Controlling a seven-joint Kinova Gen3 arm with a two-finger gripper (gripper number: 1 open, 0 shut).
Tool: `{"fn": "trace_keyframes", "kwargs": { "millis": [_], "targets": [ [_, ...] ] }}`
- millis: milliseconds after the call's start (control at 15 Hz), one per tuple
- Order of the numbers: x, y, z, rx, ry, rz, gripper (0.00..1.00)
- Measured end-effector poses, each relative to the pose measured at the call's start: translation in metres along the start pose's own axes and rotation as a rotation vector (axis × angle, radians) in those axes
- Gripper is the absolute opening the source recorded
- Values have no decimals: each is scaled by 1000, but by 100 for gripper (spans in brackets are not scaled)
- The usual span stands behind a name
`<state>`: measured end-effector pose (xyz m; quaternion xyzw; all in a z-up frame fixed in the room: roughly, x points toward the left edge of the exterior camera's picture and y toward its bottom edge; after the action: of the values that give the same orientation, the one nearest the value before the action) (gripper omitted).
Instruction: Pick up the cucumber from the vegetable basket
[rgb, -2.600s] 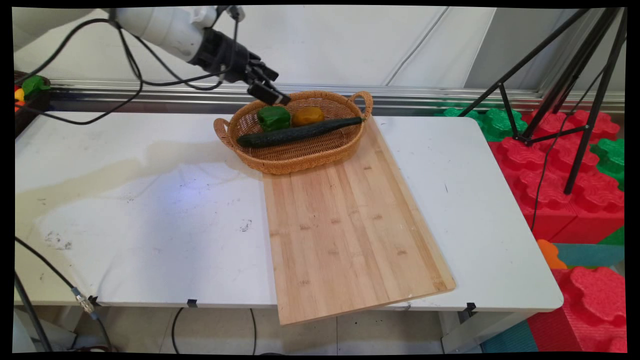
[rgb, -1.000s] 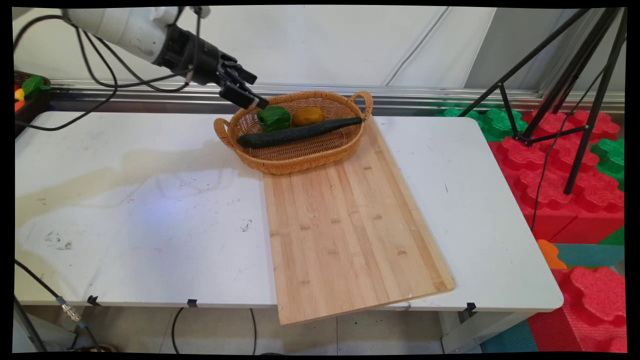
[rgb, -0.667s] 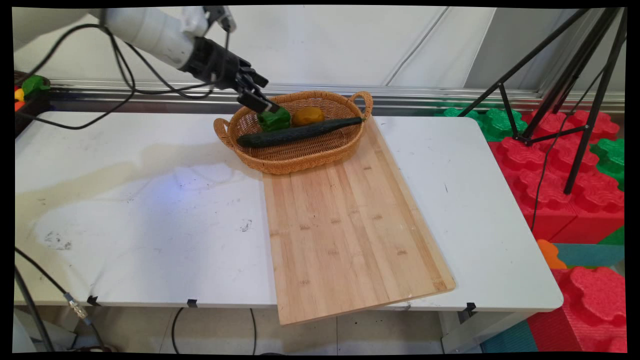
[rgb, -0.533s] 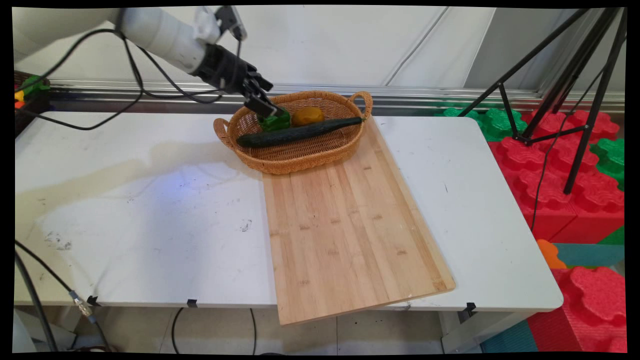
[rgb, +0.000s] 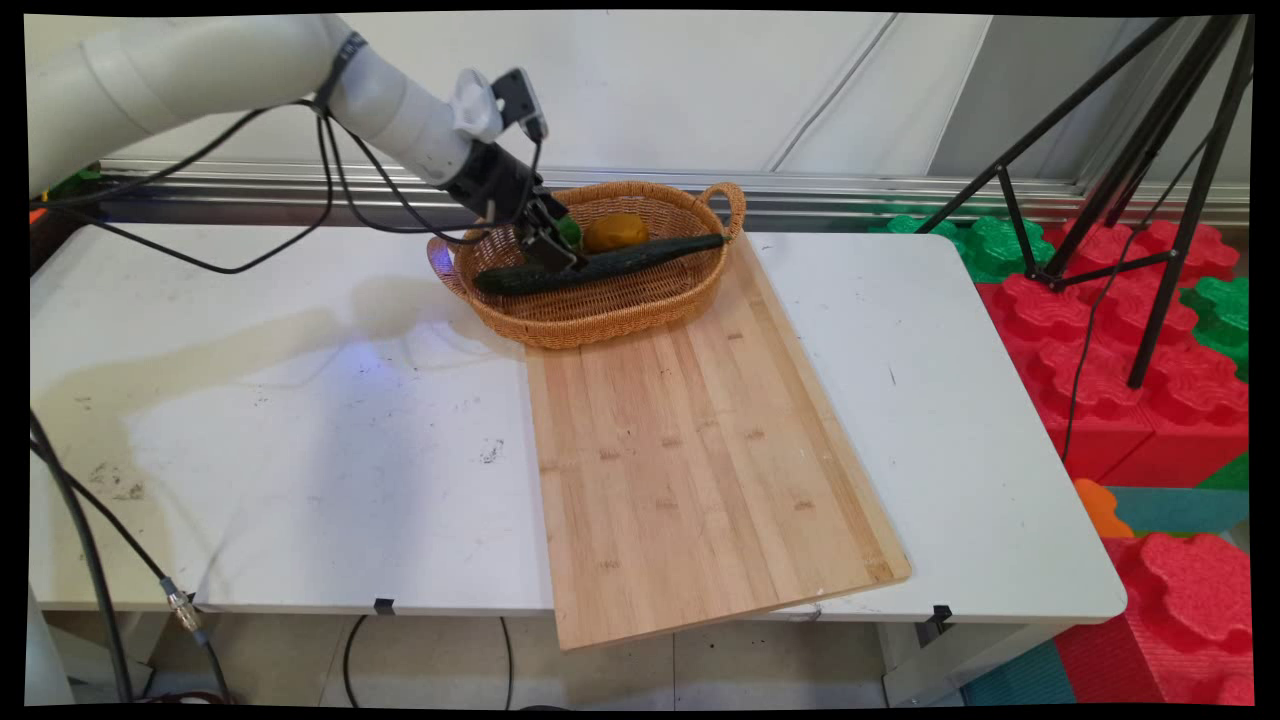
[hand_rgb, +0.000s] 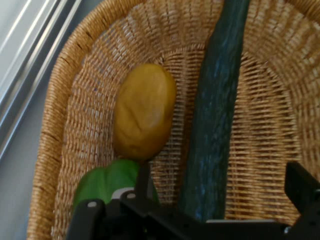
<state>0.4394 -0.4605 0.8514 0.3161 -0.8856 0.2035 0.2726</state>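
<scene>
White table (rgb: 300, 420) under your arm carried a bamboo cutting board (rgb: 690, 450) that ran from the far edge toward the near one, its near corner jutting past the table's lip. On the board's far end sat an oval wicker basket (rgb: 600, 310) with two loop handles.

Your gripper (rgb: 553, 252) was down inside the left part of that basket, with its jaws spread apart. The hand view showed one finger (hand_rgb: 305, 192) to the right of the cucumber (hand_rgb: 215, 110) and the other side of the linkage over the green pepper (hand_rgb: 107, 182), so the cucumber's end lay between the fingers. Whether the pads touched it, you could not tell.

You had the dark green cucumber lying lengthwise across the basket, from its left wall toward the right handle. The green pepper lay just beside it on the far side, mostly hidden by the gripper in the main view. A yellow-brown potato (rgb: 615, 231) rested next to the pepper, touching it in the hand view and close beside the cucumber.

Off to the right, past the table's edge, stood a black tripod (rgb: 1150, 150) over red and green foam blocks (rgb: 1150, 400).
</scene>
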Motion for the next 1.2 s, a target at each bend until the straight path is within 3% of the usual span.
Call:
{"fn": "trace_keyframes", "kwargs": {
  "millis": [467, 933, 1000, 1200],
  "targets": [
    [4, 2, 46, 2, -66, 64, 100],
    [8, 7, 68, -1, -80, 103, 100],
    [9, 8, 70, -3, -79, 105, 0],
    [10, 10, 74, -7, -76, 111, 0]
  ]
}}
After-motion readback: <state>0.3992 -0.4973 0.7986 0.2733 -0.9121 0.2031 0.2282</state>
